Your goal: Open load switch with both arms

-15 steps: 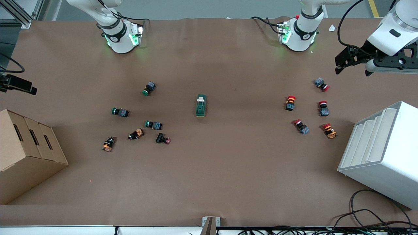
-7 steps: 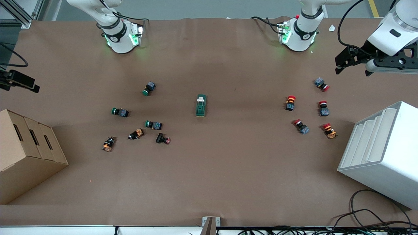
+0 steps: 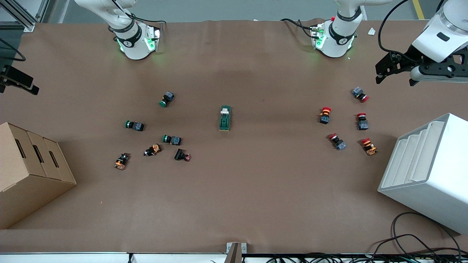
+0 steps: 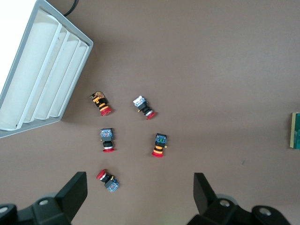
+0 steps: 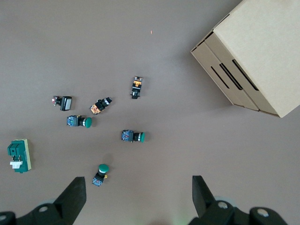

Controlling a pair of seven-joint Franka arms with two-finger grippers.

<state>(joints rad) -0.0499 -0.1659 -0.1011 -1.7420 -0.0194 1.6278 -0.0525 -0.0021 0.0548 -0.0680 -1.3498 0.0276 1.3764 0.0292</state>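
The load switch (image 3: 225, 118), a dark green block with a white lever piece, lies alone at the middle of the table; the right wrist view shows it (image 5: 19, 156) and the left wrist view catches only its edge (image 4: 295, 130). My left gripper (image 3: 381, 74) hangs open and empty high over the left arm's end of the table, above the red push buttons, its jaws wide apart (image 4: 139, 190). My right gripper (image 3: 22, 84) hangs open and empty over the right arm's end, partly cut off by the view's edge, its jaws wide apart (image 5: 138, 192) above a green push button (image 5: 100, 174).
Several green and orange push buttons (image 3: 172, 139) lie scattered toward the right arm's end, several red ones (image 3: 336, 140) toward the left arm's end. A cardboard box (image 3: 29, 171) stands at the right arm's end, a white slotted rack (image 3: 427, 171) at the left arm's end.
My right gripper has drifted toward the robots' side of the table and a little outward. My left gripper has hardly moved. The load switch lies as before.
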